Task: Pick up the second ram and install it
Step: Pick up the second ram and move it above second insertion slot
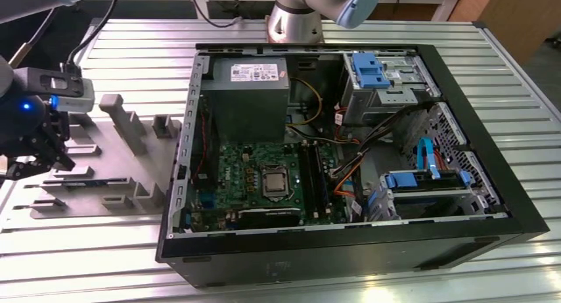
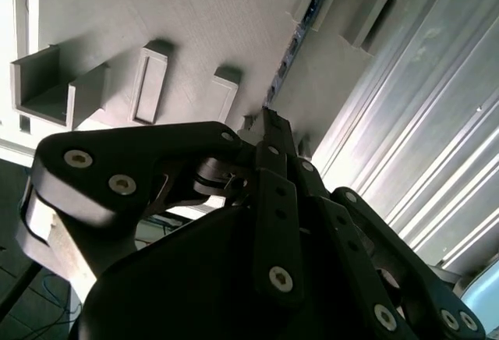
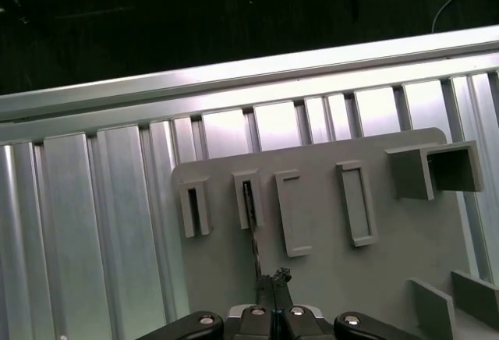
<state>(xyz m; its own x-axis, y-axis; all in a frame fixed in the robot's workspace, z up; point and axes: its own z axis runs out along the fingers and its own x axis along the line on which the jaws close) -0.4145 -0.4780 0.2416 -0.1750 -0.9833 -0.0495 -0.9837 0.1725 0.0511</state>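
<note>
Here is the ribbed silver metal counter (image 1: 79, 257), and on it lies the big black computer case (image 1: 351, 250), side panel off. Behind the case rises the grey robot arm (image 1: 307, 7). Inside the case, a grey box-shaped power supply (image 1: 249, 93) sits above the large green motherboard (image 1: 254, 165), with bright blue plastic drive brackets (image 1: 368, 69) toward the exterior view's right.

Off to the exterior view's left, beside the case, lies the flat grey plastic fixture plate (image 1: 88, 211) with its raised slots and blocks, which also appears in both wrist views (image 3: 327, 278) (image 2: 195, 20).

Over the fixture's outer end hangs the black tool (image 1: 39, 155). In both wrist views (image 3: 271, 280) (image 2: 269, 118) its fingers are drawn in narrow, pinched close together.

And the second ram (image 1: 88, 183), a long, narrow, flat dark circuit-board stick, stands on edge in a fixture slot. In both wrist views (image 3: 253, 239) (image 2: 292, 51) it runs from that slot straight in between the fingertips, which close on its near end.
</note>
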